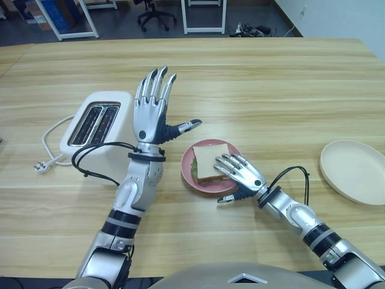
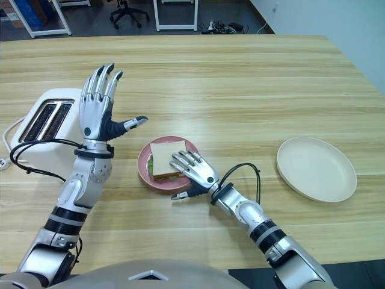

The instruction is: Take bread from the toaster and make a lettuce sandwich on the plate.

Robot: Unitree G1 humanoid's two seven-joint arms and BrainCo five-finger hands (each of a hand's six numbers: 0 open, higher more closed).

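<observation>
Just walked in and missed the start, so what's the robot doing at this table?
The sandwich sits assembled on the pink plate, lettuce showing under the top slice. The robot's right hand is at its edge, fingers extended. Its left hand is raised open beside the toaster, whose slots look empty.

The left hand [image 1: 150, 114] and right hand [image 1: 242, 173] are silver metal with dark fingertips. A black left cable [image 1: 74, 160] and right cable [image 1: 296, 169] loop at the wrists. The silver forearms [image 1: 139, 186] carry black bands, perhaps joint rings.

Wooden table [image 1: 271, 84], toaster [image 1: 96, 123], pink plate [image 1: 187, 174], cream plate [image 1: 355, 171]
</observation>
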